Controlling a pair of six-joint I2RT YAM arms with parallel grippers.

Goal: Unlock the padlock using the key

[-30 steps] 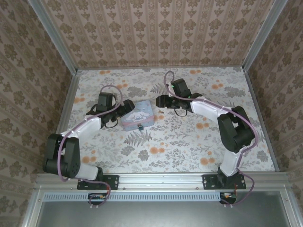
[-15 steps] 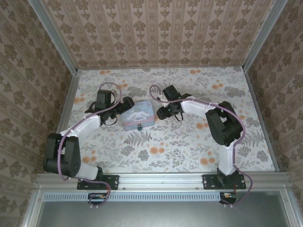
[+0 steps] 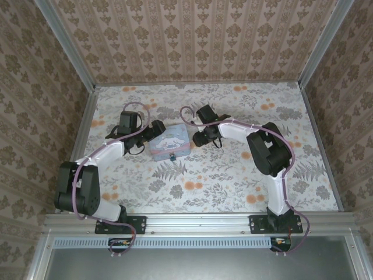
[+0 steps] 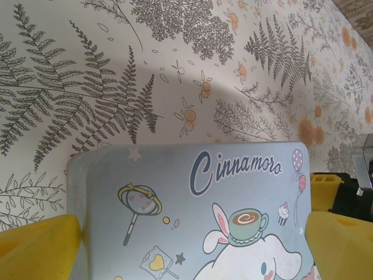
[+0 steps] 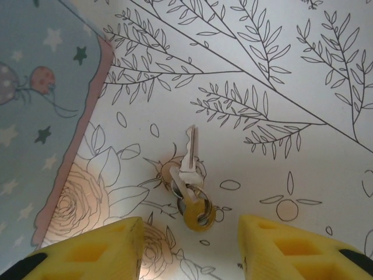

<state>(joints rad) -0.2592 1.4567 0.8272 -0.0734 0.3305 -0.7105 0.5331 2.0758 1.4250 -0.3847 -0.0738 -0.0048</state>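
The padlock (image 3: 172, 156) is a tiny dark speck at the near edge of the pastel-blue cartoon tin (image 3: 170, 142). The key (image 5: 198, 213), brownish-gold, lies on the floral table on a ring with a silvery key (image 5: 189, 153), just right of the tin (image 5: 41, 87). My right gripper (image 5: 189, 251) hovers over the keys, open, its yellow fingers (image 5: 87, 251) either side and nothing between them. In the top view it (image 3: 201, 139) sits at the tin's right edge. My left gripper (image 4: 189, 251) is open wide, its fingers (image 4: 35, 245) astride the tin (image 4: 192, 204).
The floral table (image 3: 233, 169) is walled in by patterned panels (image 3: 192, 41) on three sides. The right gripper's yellow and black tip (image 4: 341, 192) shows just beyond the tin's far side in the left wrist view.
The right arm has swung left and nearer, bringing its gripper down beside the tin, and its jaws have narrowed. The left arm has barely moved.
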